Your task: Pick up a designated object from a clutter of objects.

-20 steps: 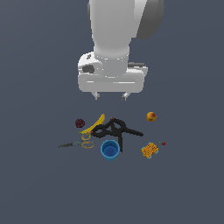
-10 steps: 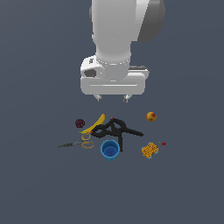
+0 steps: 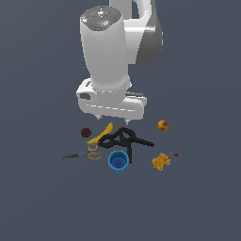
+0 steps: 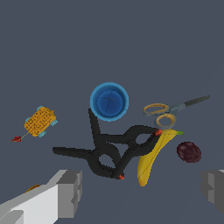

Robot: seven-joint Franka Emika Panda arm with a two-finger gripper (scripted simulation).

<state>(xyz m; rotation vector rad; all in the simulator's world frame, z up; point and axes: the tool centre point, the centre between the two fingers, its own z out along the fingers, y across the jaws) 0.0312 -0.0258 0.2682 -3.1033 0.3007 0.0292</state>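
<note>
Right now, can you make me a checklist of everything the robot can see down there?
Surface: plain dark grey floor, no marks.
Job's thing: scissors lying flat, ring handles beside the banana's tip; nothing holds them.
Clutter: banana, black clamp touching the banana, blue cup upright, dark red fruit, orange ball off alone, orange-yellow block apart from the pile.
End effector: open, empty, above the pile.
Cables: nothing seen.
Surroundings: nothing seen.
</note>
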